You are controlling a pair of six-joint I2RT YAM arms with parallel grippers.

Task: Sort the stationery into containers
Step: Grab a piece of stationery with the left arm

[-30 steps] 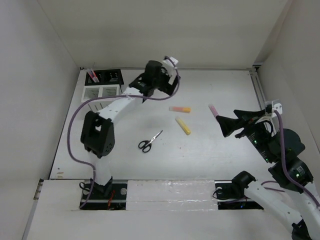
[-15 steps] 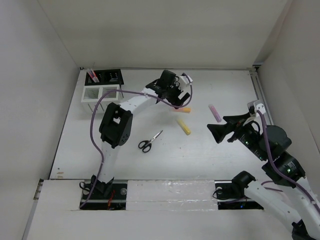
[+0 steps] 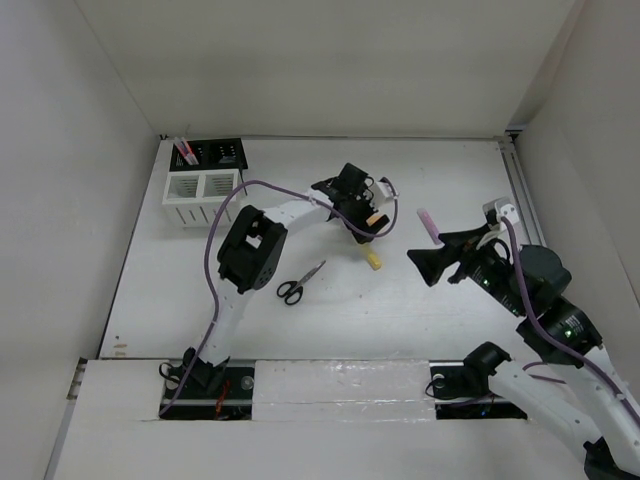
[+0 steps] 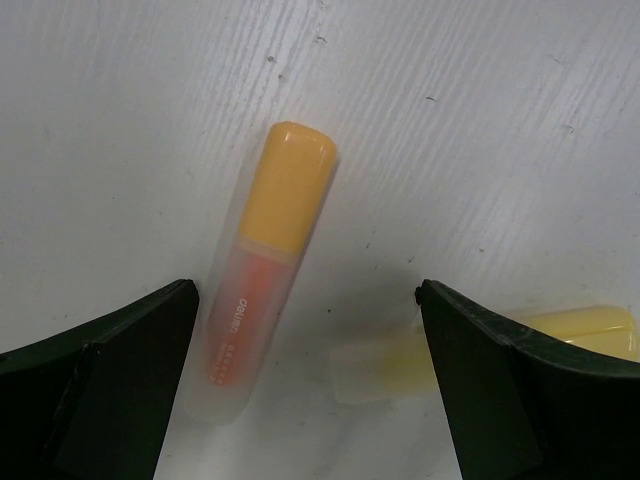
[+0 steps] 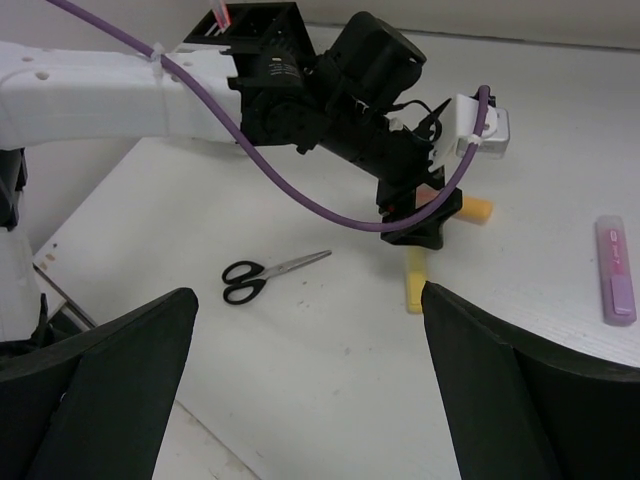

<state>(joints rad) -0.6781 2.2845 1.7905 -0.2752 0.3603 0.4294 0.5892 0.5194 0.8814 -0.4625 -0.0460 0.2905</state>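
An orange marker lies flat on the white table, and my left gripper stands open low over it, one finger on each side. The marker sits close to the left finger. From above, the left gripper covers most of the orange marker. A yellow marker lies just beyond, its end showing by the right finger. A pink marker lies to the right. Black-handled scissors lie nearer the front. My right gripper hovers open and empty.
At the back left stand a white slatted organizer and a black mesh holder with red pens in it. The left arm's purple cable loops over the table. White walls enclose the table on three sides.
My left arm has swung from beside the organizers to the right and come down over the orange marker. My right gripper has moved left, toward the middle.
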